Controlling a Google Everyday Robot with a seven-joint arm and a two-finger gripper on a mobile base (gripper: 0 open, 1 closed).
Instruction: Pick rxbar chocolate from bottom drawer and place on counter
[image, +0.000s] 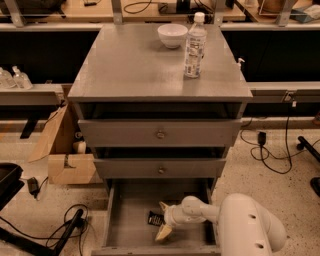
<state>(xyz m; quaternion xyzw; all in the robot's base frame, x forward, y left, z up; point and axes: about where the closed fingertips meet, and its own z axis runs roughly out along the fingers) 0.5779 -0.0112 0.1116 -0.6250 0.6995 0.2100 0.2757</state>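
While gripper (162, 221) straddles rxbar chocolate (153, 218), jaws spread; bottom drawer (130, 212) floor bare leftward.

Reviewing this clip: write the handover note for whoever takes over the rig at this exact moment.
End effector: open, low inside the pulled-out grey wooden bottom drawer, right at the small flat black-wrapped bar and apparently straddling it, not closed on it.
Bar: lying on the drawer floor, near the front.
Flat grey wooden counter: carries a white bowl and a clear water bottle at the back right.
Done: drawer open, arm reached in.
Left: close on the bar, lift it out, set it on the counter.
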